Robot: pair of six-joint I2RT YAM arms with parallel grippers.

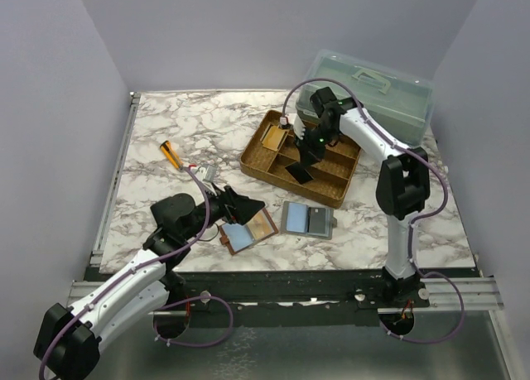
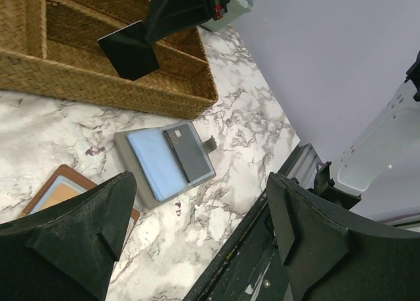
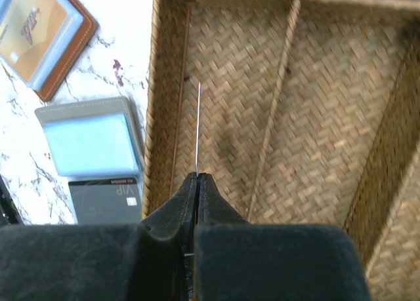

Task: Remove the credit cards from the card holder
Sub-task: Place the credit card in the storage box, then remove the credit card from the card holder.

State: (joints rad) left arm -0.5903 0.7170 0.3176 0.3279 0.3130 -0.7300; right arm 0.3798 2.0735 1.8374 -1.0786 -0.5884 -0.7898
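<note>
Two fingers of the right gripper [image 3: 197, 178] pinch tight on a thin black card [image 3: 198, 127]. It's an edge-on sliver in its own wrist view and reads as a flat dark rectangle from the left wrist and from above. Under it is a woven wicker tray [image 3: 315, 117] with dividers. Left gripper [image 2: 200, 206] is spread wide, holding nothing, well above the marble table [image 2: 230, 117]. Card holder [image 1: 247, 229] lies open by its tips, with a brown leather rim and blue and tan panels. Grey folder [image 2: 170, 158] sits alongside with a dark VIP card inside.
</note>
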